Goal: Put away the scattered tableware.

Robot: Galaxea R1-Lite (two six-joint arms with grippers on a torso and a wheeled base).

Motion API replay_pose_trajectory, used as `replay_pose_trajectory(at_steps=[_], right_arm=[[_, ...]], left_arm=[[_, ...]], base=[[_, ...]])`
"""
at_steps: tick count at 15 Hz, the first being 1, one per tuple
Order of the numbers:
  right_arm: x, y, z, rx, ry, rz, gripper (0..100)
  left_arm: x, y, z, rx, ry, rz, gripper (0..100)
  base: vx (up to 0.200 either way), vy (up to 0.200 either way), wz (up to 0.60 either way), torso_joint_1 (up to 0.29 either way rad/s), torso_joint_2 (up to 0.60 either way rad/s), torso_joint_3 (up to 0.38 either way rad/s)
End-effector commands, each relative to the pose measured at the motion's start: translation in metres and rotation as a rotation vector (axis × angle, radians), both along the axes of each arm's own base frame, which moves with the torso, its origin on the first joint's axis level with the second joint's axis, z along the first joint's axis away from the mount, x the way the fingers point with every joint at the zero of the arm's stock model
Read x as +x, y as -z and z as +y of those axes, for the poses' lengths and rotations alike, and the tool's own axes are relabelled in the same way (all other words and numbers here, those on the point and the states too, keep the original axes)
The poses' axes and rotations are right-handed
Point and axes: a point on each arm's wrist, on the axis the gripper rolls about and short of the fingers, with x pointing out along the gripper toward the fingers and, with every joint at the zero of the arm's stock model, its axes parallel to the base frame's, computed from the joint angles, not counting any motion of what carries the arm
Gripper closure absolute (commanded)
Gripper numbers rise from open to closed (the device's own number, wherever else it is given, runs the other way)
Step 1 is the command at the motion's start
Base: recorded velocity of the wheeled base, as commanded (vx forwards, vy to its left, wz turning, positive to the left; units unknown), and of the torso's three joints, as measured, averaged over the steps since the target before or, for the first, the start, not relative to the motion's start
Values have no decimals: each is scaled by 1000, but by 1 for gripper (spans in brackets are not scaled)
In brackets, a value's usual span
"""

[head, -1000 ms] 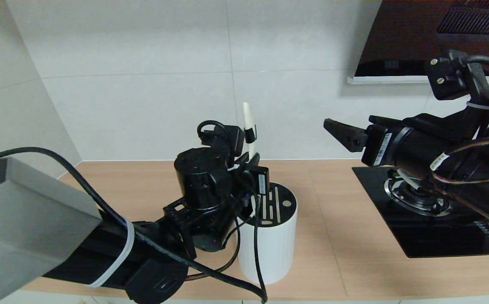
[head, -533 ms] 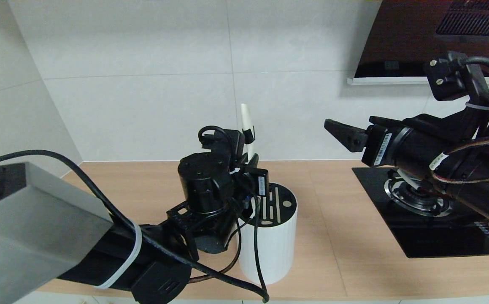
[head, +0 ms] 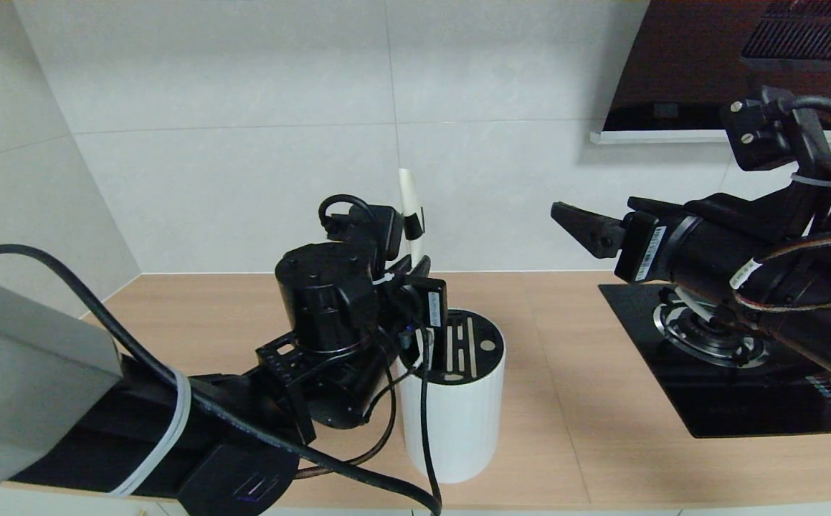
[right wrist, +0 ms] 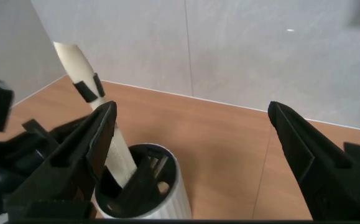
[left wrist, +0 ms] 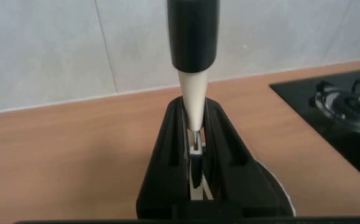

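A utensil [head: 410, 215] with a cream handle and a black band stands nearly upright, its lower end in the black slotted top of a white cylindrical holder [head: 458, 416] on the wooden counter. My left gripper [head: 421, 278] is shut on the utensil [left wrist: 193, 93] just above the holder's top, fingers [left wrist: 167, 155] pressed against its thin shaft. The right gripper [head: 578, 223] hangs open in the air to the right, above the counter and level with the utensil's handle. From the right wrist, the utensil [right wrist: 83, 74] leans out of the holder [right wrist: 167, 193] between that gripper's [right wrist: 191, 112] spread fingers.
A black glass hob [head: 745, 401] with a burner lies on the counter at the right, under a dark range hood [head: 745, 64]. A tiled wall closes the back. Bare wooden counter [head: 573, 344] lies between holder and hob.
My left gripper has shifted a little to the left and slightly up with the utensil still in it. The right arm has stayed still.
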Motion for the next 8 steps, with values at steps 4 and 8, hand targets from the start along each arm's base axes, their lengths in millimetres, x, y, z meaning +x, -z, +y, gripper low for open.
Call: replay_pose_trajectory(at_steps=[4, 8], right_arm=[[0, 1, 0, -2, -1, 2, 0], [-1, 0, 0, 0, -1, -1, 0]], left_arm=[[-6, -7, -2, -20, 12, -20, 100], [-11, 5, -9, -5, 36, 14, 100]], base=[[0, 0, 0, 0, 0, 0], [0, 0, 0, 0, 0, 0]])
